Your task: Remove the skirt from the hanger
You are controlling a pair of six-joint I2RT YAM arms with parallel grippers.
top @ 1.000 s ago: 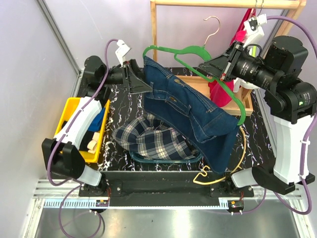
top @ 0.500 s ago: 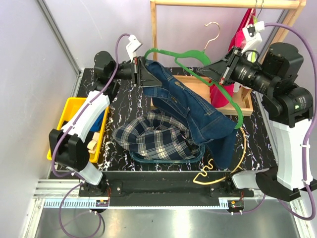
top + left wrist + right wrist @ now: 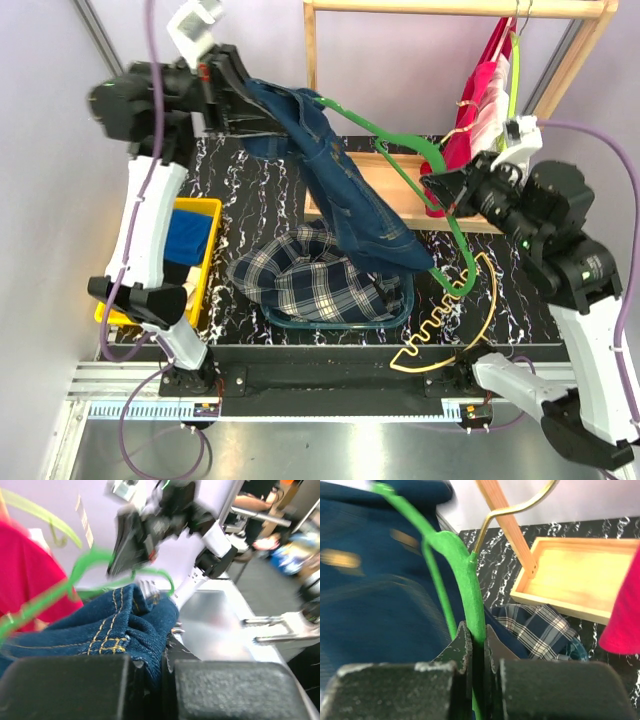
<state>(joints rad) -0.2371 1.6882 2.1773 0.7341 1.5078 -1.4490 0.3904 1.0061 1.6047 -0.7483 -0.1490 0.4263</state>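
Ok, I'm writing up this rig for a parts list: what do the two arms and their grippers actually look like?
The left arm and right arm match: white link shells between black joint housings, with a purple cable looped along each. The left gripper and right gripper are black, each with two tapering fingers of a grainy finish.

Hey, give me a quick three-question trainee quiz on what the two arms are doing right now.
1. Fill in: the tartan skirt lies on the ____.
2. True or false: the right gripper is shut on the green hanger.
3. The left gripper holds which? A) tartan skirt B) denim garment C) green hanger

Key: 1 table; 2 true; 3 B.
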